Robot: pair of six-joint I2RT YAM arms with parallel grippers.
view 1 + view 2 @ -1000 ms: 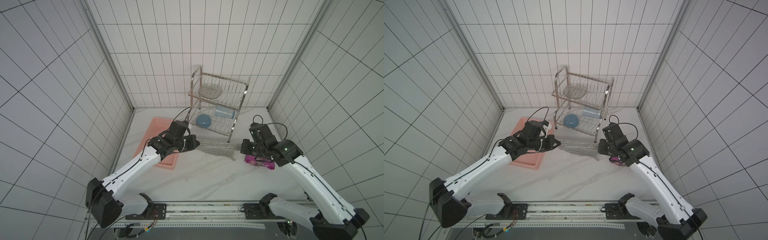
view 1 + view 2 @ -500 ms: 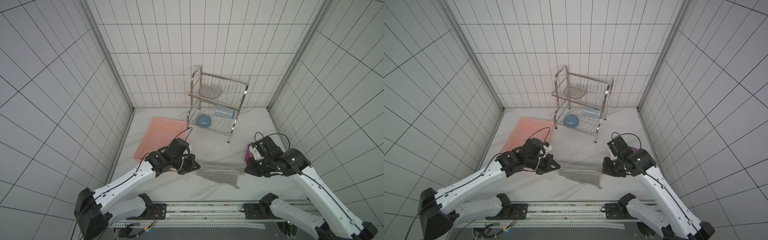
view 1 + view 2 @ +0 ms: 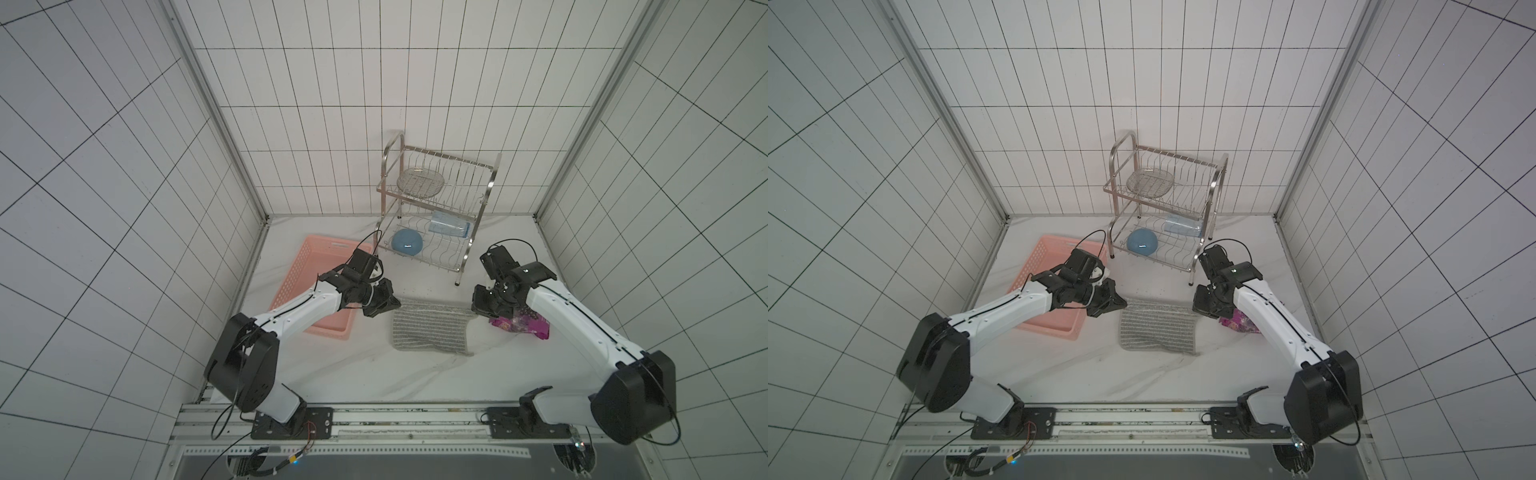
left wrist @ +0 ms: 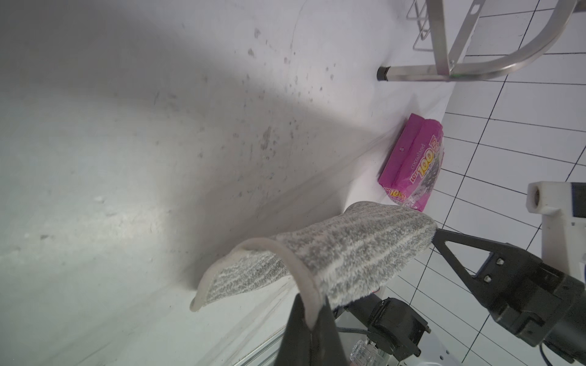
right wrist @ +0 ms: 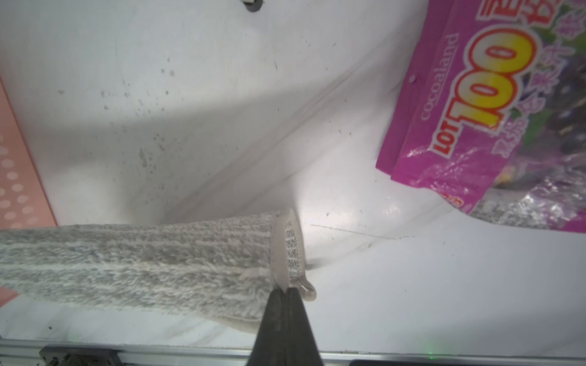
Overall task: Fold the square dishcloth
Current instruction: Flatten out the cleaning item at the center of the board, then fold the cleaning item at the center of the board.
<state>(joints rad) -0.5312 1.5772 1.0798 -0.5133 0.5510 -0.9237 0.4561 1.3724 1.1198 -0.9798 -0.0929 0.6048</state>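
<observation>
A: What's changed in the last sec?

B: Both arms have swung twd the front, then back twd the dish rack (image 3: 432, 199). The dishcloth (image 3: 430, 328) hung stretched between them; now most of it lies spread on the worktop (image 3: 374, 374), stripes running side to side.

A: Grip?

B: Left end effector (image 3: 395, 308) is clamped tight on the far-left hem; the left wrist view shows the pale binding pinched between the tips (image 4: 312, 320). Right end effector (image 3: 477, 312) is shut on the far-right corner, same story in its wrist view (image 5: 285, 294). That far edge and the part of the cloth hanging from it are off the surface.

A: So, task-wise?

B: Looks like one layer, laid out. I'd say prep is done, fold itself not yet made. Prob next: carry the held edge over to the near edge.

A: Room for that?

B: Plenty of bare marble in front of the near edge, well short of the rail. Sides are tighter: basket (image 3: 328, 332) just beside the left arm, snack packet (image 3: 521, 328) near the right corner, not touching the cloth. Rack leg is near, behind the held edge, so move frwd, not back.
</observation>
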